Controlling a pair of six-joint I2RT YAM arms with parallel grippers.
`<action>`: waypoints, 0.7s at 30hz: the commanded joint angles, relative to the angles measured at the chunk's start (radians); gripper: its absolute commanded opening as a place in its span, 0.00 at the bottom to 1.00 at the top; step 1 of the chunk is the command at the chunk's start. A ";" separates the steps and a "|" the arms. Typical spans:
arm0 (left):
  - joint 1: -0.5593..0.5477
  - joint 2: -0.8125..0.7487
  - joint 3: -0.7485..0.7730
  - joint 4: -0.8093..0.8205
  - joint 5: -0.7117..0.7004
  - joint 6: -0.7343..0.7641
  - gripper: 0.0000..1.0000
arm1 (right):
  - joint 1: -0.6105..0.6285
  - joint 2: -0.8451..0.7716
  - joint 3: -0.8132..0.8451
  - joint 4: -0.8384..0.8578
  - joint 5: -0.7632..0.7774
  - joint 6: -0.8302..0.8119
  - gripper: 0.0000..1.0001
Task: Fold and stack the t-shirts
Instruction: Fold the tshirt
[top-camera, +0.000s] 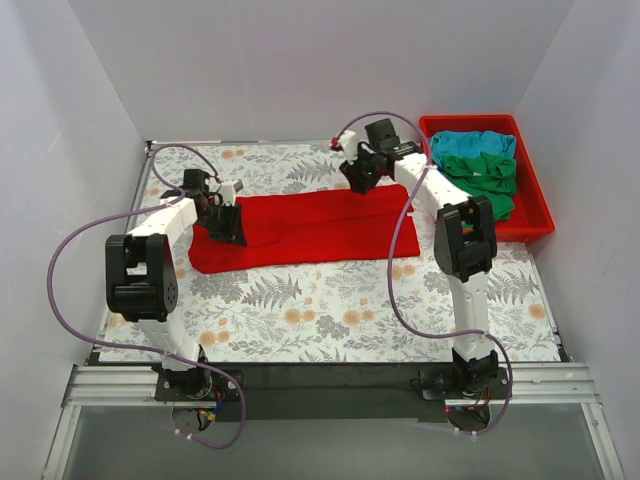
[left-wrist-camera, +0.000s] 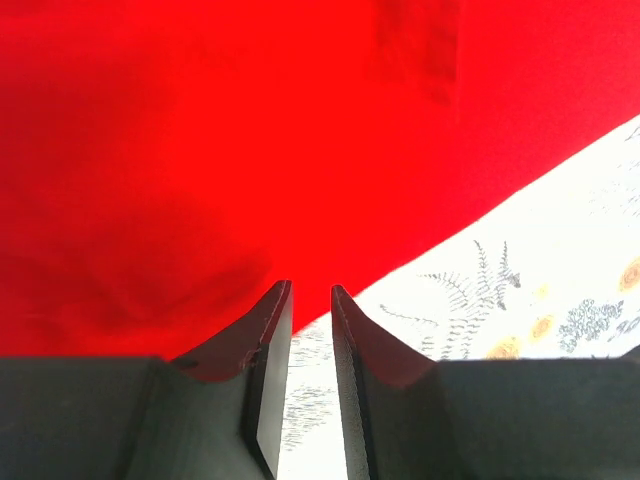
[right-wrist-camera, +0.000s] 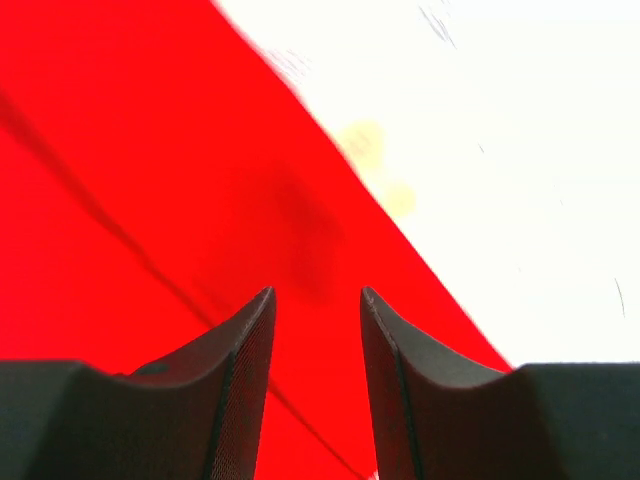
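The bright red t-shirt (top-camera: 310, 230) lies as a long folded strip across the middle of the flowered table. My left gripper (top-camera: 228, 222) hovers over its left end. In the left wrist view this gripper (left-wrist-camera: 311, 288) stands slightly open, with bare table showing in the gap and the red t-shirt (left-wrist-camera: 200, 150) just beyond the fingertips. My right gripper (top-camera: 362, 175) is over the strip's far right edge. It is open (right-wrist-camera: 317, 292) above the red t-shirt (right-wrist-camera: 150, 200), with nothing between the fingers. The dark green t-shirt (top-camera: 485, 178) and the turquoise t-shirt (top-camera: 470, 143) lie bunched in the tray.
A red plastic tray (top-camera: 541, 208) sits at the back right, beside the right arm. The flowered tablecloth (top-camera: 300, 310) stretches in front of the red strip. White walls close in the left, back and right sides. Purple cables loop from both arms.
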 joint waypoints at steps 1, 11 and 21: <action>-0.040 0.004 -0.010 0.038 -0.106 -0.081 0.21 | -0.037 0.049 0.028 -0.103 0.073 0.004 0.45; -0.041 0.145 0.068 0.014 -0.307 -0.091 0.18 | -0.085 0.092 -0.103 -0.108 0.176 -0.062 0.39; -0.017 0.365 0.316 0.009 -0.311 -0.023 0.16 | -0.088 -0.046 -0.372 -0.117 0.121 -0.064 0.37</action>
